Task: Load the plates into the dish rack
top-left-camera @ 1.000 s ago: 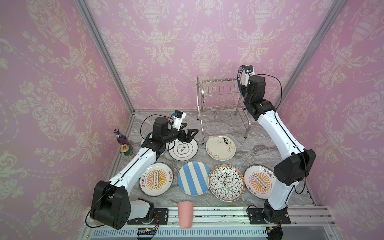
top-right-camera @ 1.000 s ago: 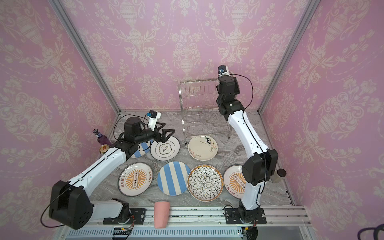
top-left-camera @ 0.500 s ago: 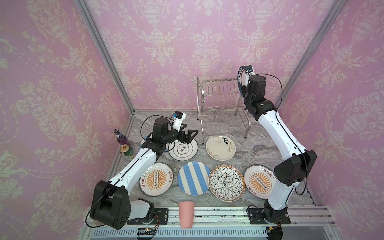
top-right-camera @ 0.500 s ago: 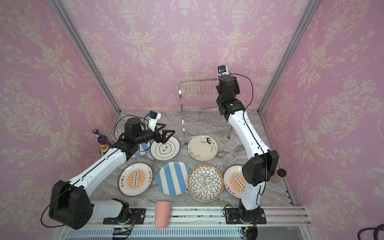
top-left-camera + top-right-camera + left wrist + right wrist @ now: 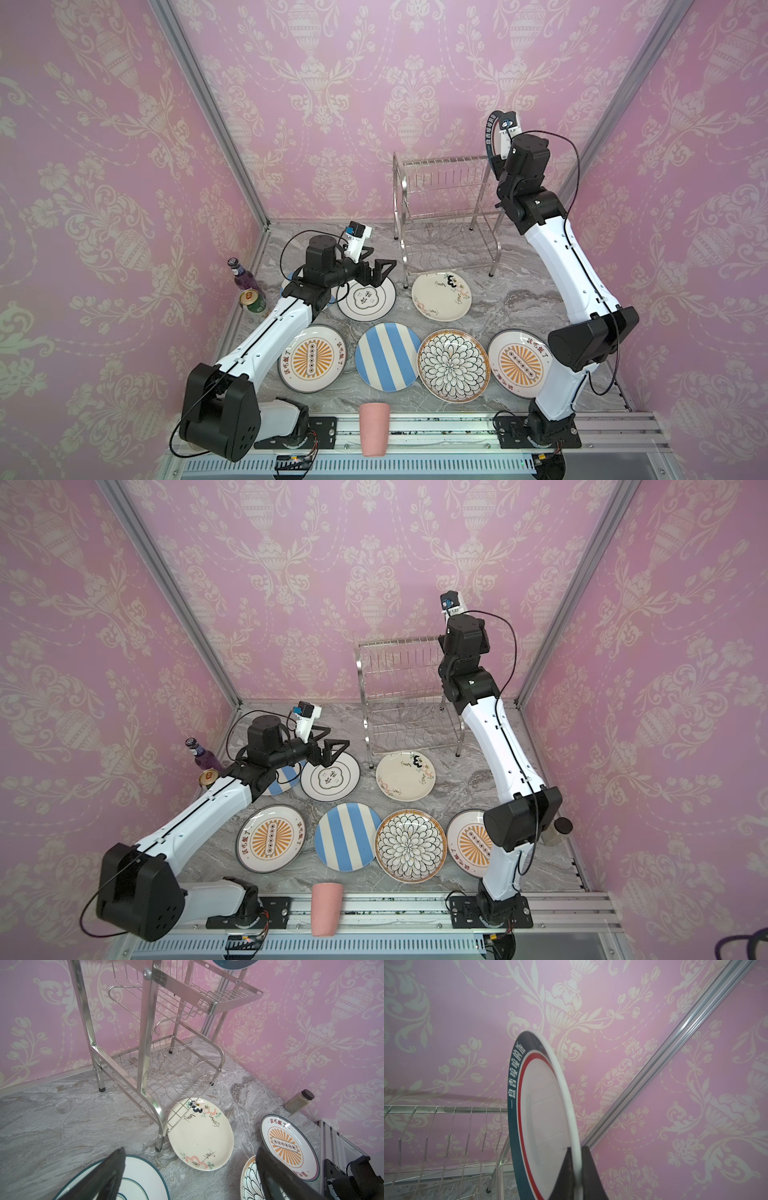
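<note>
While clamping the navy-rimmed plate (image 5: pixel 542 1115) upright by its rim in the right gripper (image 5: pixel 576 1148) at the dish rack's (image 5: pixel 440 158) top right end, holds the wide-spread left gripper (image 5: pixel 376 266) over the black-ringed plate (image 5: pixel 365 301)

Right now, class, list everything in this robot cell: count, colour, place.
rack: one, silver, back.
ringed plate: one, white, near left gripper.
striped plates: two, blue-white; front, left of ringed plate.
sunburst plates: two, orange; front left, front right.
petal plate: one, black-white, front.
floral plate: one, cream, by rack foot.
navy plate: one, navy-rimmed, upright by rack top.
cup: one, pink, front edge.
bottle: one, purple, left edge.
can: one, green, beside bottle.
jar: one, beige, right edge.
left gripper: one, black, open.
right gripper: one, black, gripping navy plate.
</note>
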Robot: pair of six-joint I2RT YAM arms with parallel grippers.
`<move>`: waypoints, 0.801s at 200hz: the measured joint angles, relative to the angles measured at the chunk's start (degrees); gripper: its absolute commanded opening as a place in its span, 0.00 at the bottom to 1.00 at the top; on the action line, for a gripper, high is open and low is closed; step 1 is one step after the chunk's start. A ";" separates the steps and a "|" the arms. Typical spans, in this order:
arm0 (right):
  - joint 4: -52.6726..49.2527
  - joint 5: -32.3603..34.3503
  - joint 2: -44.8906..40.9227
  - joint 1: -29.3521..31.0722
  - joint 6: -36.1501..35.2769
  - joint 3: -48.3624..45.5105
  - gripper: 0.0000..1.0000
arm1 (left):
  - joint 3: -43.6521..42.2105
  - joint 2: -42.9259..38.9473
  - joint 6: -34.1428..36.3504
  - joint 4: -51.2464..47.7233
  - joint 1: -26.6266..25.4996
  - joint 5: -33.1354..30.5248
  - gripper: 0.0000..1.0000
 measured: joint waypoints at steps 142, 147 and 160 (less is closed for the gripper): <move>1.40 -0.50 0.98 -0.70 1.46 -4.83 0.00 | 0.00 0.00 0.02 -0.04 0.00 0.00 0.99; 1.60 -0.44 0.98 -0.70 1.55 -5.05 0.00 | 0.00 0.00 0.02 -0.04 0.00 0.00 0.99; 2.03 -0.35 0.98 -0.70 1.81 -5.53 0.00 | 0.00 0.00 0.02 -0.04 0.00 0.00 0.99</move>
